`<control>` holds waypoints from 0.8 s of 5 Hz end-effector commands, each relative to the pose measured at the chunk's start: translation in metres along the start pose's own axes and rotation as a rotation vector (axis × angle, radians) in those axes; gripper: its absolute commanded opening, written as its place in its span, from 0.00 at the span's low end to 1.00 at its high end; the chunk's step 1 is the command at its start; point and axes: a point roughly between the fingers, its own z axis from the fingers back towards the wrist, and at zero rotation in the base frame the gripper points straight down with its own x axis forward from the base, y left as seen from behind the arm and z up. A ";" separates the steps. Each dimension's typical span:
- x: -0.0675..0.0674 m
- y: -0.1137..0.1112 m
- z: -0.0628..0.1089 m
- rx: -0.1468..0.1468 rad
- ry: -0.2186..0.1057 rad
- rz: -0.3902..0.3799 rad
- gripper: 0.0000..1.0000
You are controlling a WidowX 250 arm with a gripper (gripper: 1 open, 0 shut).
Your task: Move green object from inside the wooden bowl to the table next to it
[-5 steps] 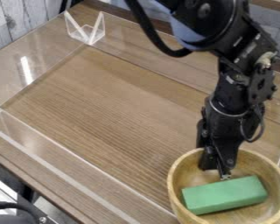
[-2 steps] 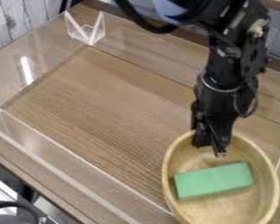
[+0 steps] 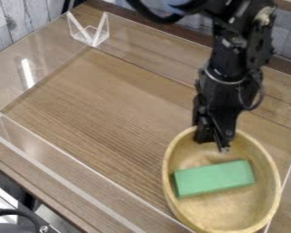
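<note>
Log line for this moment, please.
gripper: shut on bowl's far rim | green object: lying in wooden bowl, not gripped | table: transfer not done

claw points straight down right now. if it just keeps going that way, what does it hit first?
Most likely the wooden bowl: the claw is shut on the bowl's far rim, beyond the green object. The block lies nearer the camera, apparently off that line, though depth from this single view is uncertain.
</note>
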 end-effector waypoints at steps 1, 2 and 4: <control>0.013 0.015 0.027 0.045 -0.073 -0.009 0.00; 0.004 0.020 0.039 0.060 -0.078 0.035 0.00; -0.006 0.034 0.048 0.075 -0.082 0.103 0.00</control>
